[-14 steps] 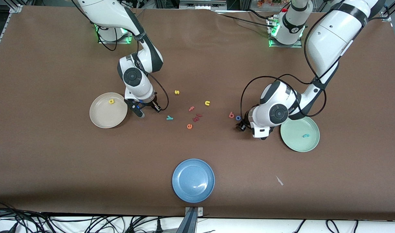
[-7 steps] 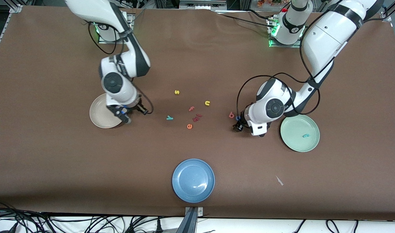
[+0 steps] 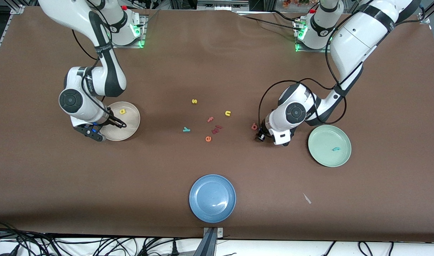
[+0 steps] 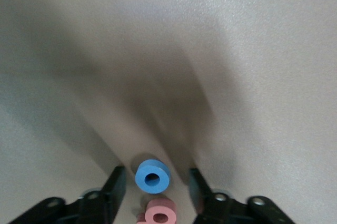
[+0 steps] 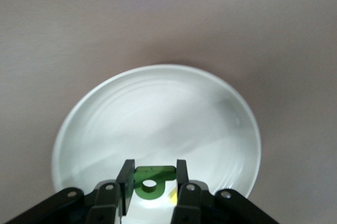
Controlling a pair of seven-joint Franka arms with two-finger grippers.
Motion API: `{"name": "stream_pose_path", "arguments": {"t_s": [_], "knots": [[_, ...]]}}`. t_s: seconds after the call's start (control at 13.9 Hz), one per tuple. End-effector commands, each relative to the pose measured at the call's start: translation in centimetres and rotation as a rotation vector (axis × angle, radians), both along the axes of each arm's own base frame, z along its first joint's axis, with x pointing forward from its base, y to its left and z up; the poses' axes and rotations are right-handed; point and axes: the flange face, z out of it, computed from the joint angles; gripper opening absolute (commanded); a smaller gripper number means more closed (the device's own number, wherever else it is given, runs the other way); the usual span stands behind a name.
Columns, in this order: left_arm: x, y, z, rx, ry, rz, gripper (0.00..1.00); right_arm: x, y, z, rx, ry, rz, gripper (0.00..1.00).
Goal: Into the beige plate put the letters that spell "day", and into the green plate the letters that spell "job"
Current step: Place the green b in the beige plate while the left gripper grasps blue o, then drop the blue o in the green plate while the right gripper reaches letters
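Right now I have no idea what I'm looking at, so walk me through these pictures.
Two white robot arms work at a brown table, sorting foam letters into plates. The wide picture looks down from across the table; the other two come from cameras on the arms' wrists. The right gripper holds a green "d" over the beige plate, where a yellow "a" lies. The left gripper is down around a blue "o", beside a pink "b". The green plate holds a teal "j". Loose letters and a blue plate lie mid-table.

A brown table (image 3: pixel 217 64) carries a beige plate (image 3: pixel 129 125), a mint-green plate (image 3: pixel 323 149) and a blue plate (image 3: pixel 212 198). The ring letter (image 4: pixel 152 176) is blue, the clamped letter (image 5: pixel 151 181) dark green.
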Motion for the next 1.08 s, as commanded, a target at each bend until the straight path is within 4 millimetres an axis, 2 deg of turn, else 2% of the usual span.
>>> {"name": "stream_pose_path", "arguments": {"t_s": [0.0, 0.07, 0.22, 0.29, 0.43, 0.5, 0.72, 0.86, 0.93, 1.01], "knots": [[-0.9, 0.2, -0.1, 0.033, 0.001, -0.007, 0.08, -0.2, -2.5, -1.2, 0.025, -0.006, 0.018, 0.67], [-0.8, 0.3, 0.0, 0.033, -0.001, -0.011, 0.01, -0.1, -2.3, -1.1, 0.031, -0.004, 0.019, 1.00], [-0.2, 0.9, 0.8, 0.030, -0.021, -0.044, 0.00, -0.2, -0.4, -0.3, 0.050, 0.005, 0.031, 1.00], [0.4, 1.1, 2.2, 0.028, -0.050, -0.080, 0.00, -0.1, 1.3, 0.4, 0.062, 0.015, 0.016, 1.00], [1.6, 3.5, 6.2, 0.065, -0.077, -0.160, 0.00, 0.4, 5.3, 1.6, 0.070, 0.030, -0.051, 1.00], [2.1, 5.1, 7.7, 0.074, -0.082, -0.208, 0.00, 0.3, 8.2, 2.1, 0.077, 0.030, -0.076, 1.00], [4.3, 13.2, 9.6, 0.088, -0.081, -0.293, 0.00, 0.1, 15.4, 3.4, 0.098, 0.001, -0.177, 1.00], [5.1, 19.1, 9.3, 0.074, -0.063, -0.373, 0.00, 0.1, 20.7, 4.0, 0.103, -0.028, -0.230, 1.00], [5.3, 21.9, 9.0, 0.060, -0.060, -0.423, 0.00, 0.1, 23.4, 3.7, 0.097, -0.039, -0.261, 1.00], [5.5, 24.6, 8.4, 0.043, -0.060, -0.470, 0.00, 0.0, 25.2, 3.1, 0.087, -0.046, -0.287, 1.00]]}}
